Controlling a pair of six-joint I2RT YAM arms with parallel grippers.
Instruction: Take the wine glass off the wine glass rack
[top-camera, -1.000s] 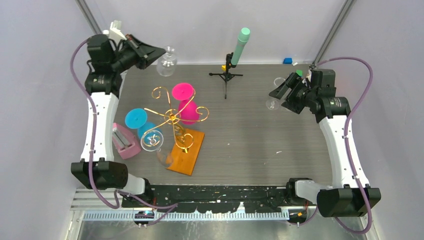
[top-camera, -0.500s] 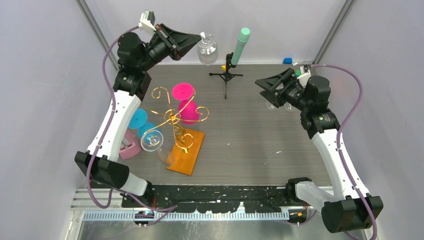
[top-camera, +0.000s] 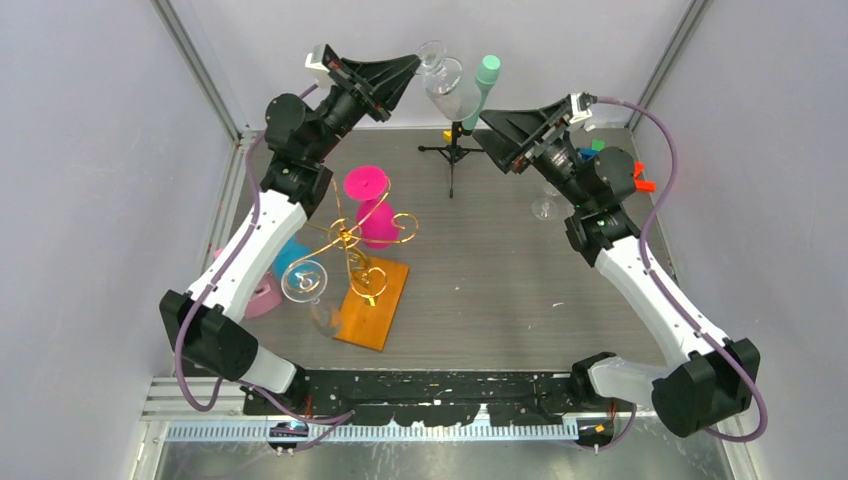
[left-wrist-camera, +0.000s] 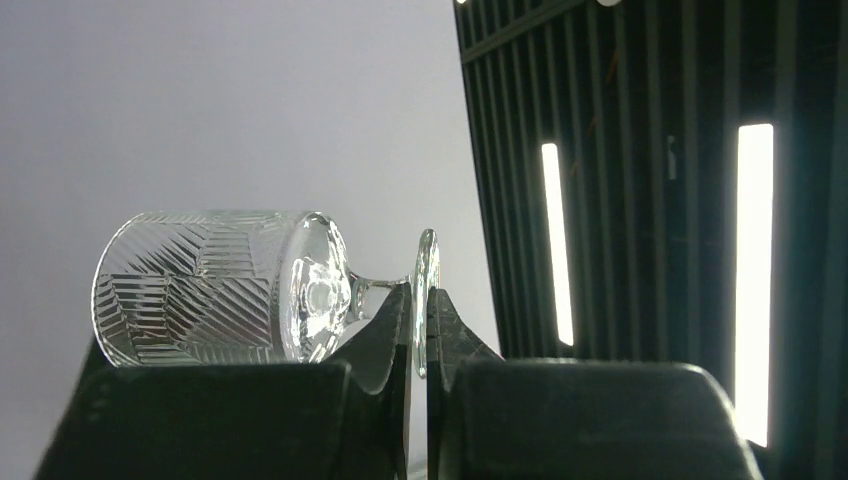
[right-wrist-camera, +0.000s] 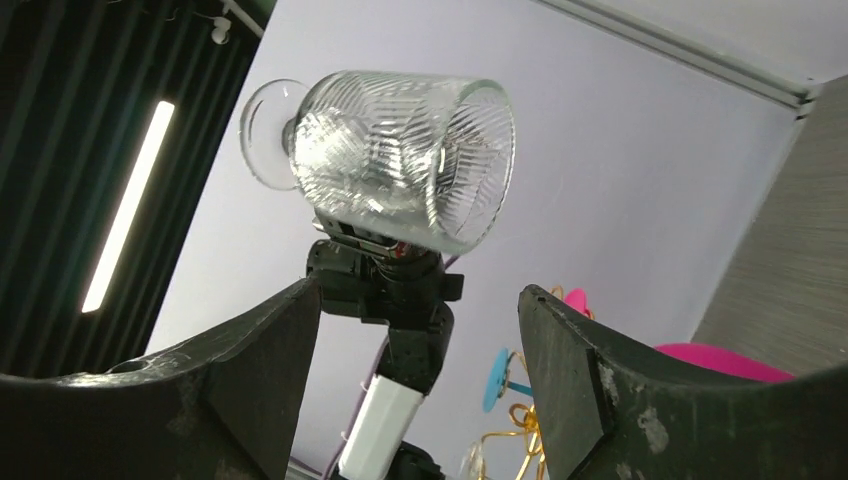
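Entry, leftmost: we record the wine glass rack (top-camera: 352, 262), standing low on its orange base. Up and beyond it is the left gripper (left-wrist-camera: 420, 305), closed to a sliver and pinching the foot disc of the wine glass (left-wrist-camera: 225, 300). The glass is aloft and well clear of the rack, its long axis running toward the right arm. The right gripper (right-wrist-camera: 420, 295) is spread wide and grips nothing. It faces the bowl's open mouth, near but apart, and we judge it the receiver.
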